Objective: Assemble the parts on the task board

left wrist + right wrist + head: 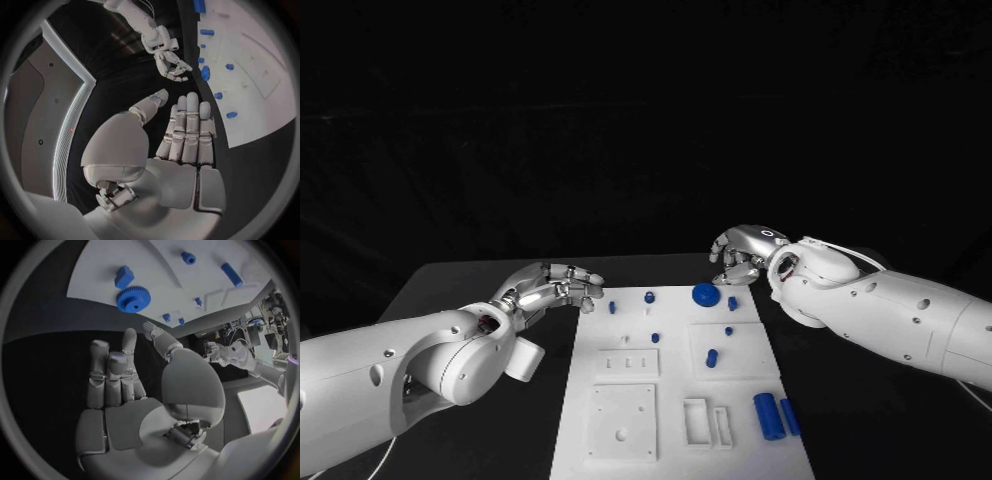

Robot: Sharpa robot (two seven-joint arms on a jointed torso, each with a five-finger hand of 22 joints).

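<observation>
- The task board [678, 410] is seen as smooth, matt white plastic, with shallow recesses cut into it.
- The parts, among them a toothed gear [705, 294] at the board's far edge and a cylinder [766, 413] near its right edge, are shown in plain blue plastic of low sheen.
- The bench [459, 290] is covered in a matt black surface.
- The left hand [557, 287] and right hand [740, 255] are finished in silvery, satin-looking metal; the arm shells are made of glossy white plastic.
</observation>
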